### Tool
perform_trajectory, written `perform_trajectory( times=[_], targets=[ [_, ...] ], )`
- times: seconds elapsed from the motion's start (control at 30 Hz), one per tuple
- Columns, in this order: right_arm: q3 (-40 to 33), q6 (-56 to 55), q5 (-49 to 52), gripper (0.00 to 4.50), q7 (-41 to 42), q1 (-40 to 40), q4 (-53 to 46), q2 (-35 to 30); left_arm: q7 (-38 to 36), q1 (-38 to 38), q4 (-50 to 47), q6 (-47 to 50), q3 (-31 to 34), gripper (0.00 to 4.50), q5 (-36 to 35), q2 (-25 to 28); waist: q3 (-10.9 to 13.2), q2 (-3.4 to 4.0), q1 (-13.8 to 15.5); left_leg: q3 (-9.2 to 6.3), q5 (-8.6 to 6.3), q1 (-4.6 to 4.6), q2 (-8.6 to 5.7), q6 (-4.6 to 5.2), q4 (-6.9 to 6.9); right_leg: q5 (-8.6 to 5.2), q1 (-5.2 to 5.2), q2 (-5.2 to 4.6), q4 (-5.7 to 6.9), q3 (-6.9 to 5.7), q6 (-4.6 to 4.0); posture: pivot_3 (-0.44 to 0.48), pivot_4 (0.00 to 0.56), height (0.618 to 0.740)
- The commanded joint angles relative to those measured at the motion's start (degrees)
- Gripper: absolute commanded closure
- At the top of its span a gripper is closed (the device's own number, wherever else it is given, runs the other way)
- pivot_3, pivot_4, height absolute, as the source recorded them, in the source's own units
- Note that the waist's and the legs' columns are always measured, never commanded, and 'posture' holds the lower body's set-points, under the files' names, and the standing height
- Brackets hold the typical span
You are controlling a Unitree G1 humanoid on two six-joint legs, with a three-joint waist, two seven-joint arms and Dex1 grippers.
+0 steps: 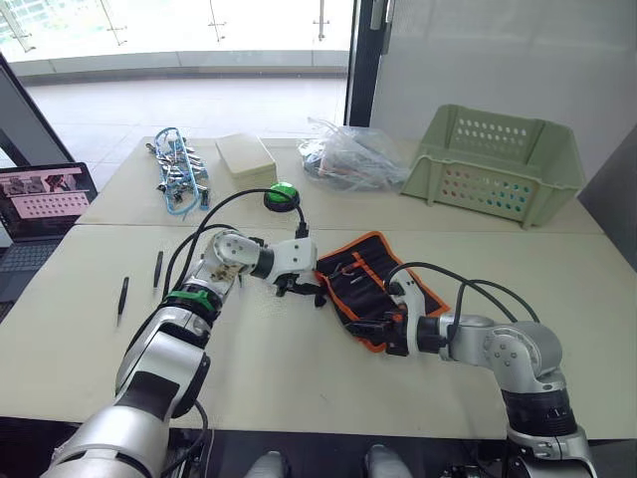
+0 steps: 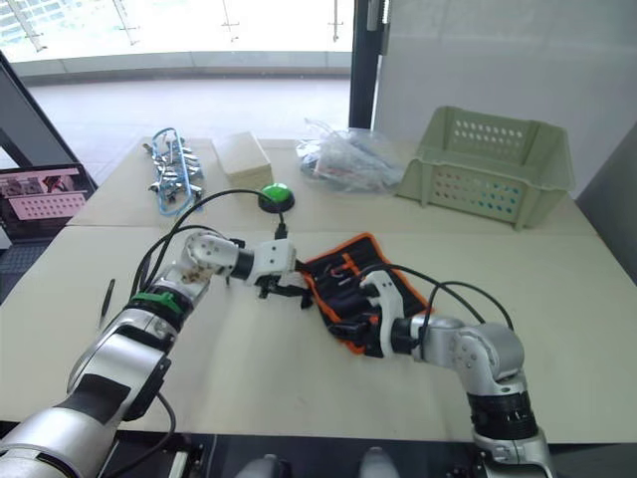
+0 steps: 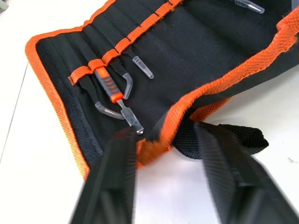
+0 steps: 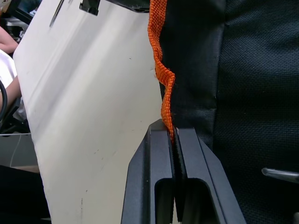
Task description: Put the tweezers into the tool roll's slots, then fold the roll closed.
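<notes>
1. A robotics lab or test room: a plain pale tabletop (image 1: 299, 378) set before floor-to-ceiling glass (image 1: 179, 30).
2. An open laptop (image 1: 40, 204) sits just off the tabletop's left edge.
3. On the tabletop's far side lie a green push-button (image 1: 283, 194), a tangle of blue cables and clips (image 1: 177, 169) and a pale green plastic basket (image 1: 498, 164).

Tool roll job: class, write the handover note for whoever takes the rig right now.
Right hand: shut on the tool roll, pinching its orange edging at the near edge.
Left hand: open, fingers straddling the roll's far-left corner by the black strap.
Roll lies open on the table; several tweezers already sit in the slots.
Two tweezers lie loose on the table to the left.
Left: slot those two, then fold the roll closed.
</notes>
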Motion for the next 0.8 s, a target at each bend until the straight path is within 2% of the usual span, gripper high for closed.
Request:
perform_trajectory(
  times=[0.03, 0.1, 0.37, 0.67, 0.8],
  targets=[
    [-0.98, -1.48, 0.13, 4.5, -0.19, -0.81, -0.83, 0.33, 0.76, -1.26, -0.07, -2.03, 0.8, 3.86, 0.85, -0.44, 0.0, 0.0, 0.01, -0.01, -0.02, -0.04, 0.0, 0.04, 0.08, 0.0, 0.0, 0.0, 0.01, -0.01, 0.0, 0.0, 0.15, 0.74],
    [-0.99, -1.87, -0.25, 4.5, -0.25, -1.05, -0.52, 0.25, 0.71, -1.15, -0.12, -2.28, 1.04, 4.47, 0.92, -0.35, 0.0, 0.0, 0.01, -0.01, -0.03, -0.05, -0.02, 0.05, 0.13, 0.03, 0.0, 0.0, 0.0, 0.0, 0.05, 0.0, 0.15, 0.74],
    [0.73, -7.23, -5.81, 4.5, 0.21, -4.05, 5.27, -2.94, 3.8, 0.63, -0.37, -2.56, 2.32, 4.47, 1.19, 1.48, 0.0, 0.0, -0.12, -0.01, -0.03, -0.05, -0.02, 0.05, 0.18, 0.04, 0.0, 0.0, 0.05, 0.01, 0.06, 0.0, 0.15, 0.74],
    [5.71, -19.6, -15.71, 4.5, 4.93, -12.07, 16.81, -7.1, 13.47, 2.1, -2.53, -1.4, 4.57, 4.47, 1.94, 1.92, 0.0, 0.0, -0.15, -0.01, -0.02, -0.04, -0.03, 0.04, 0.2, 0.04, 0.0, 0.0, 0.07, 0.03, 0.07, 0.0, 0.15, 0.74],
    [6.84, -19.38, -15.47, 4.5, 8.69, -12.63, 15.98, -8.24, 13.37, 4.78, -5.65, -0.95, 4.97, 4.47, 0.1, 0.72, 0.0, 0.0, -0.16, -0.01, -0.02, -0.04, -0.02, 0.04, 0.2, 0.04, -0.01, 0.0, 0.07, 0.03, 0.07, 0.0, 0.15, 0.74]
  ],
)
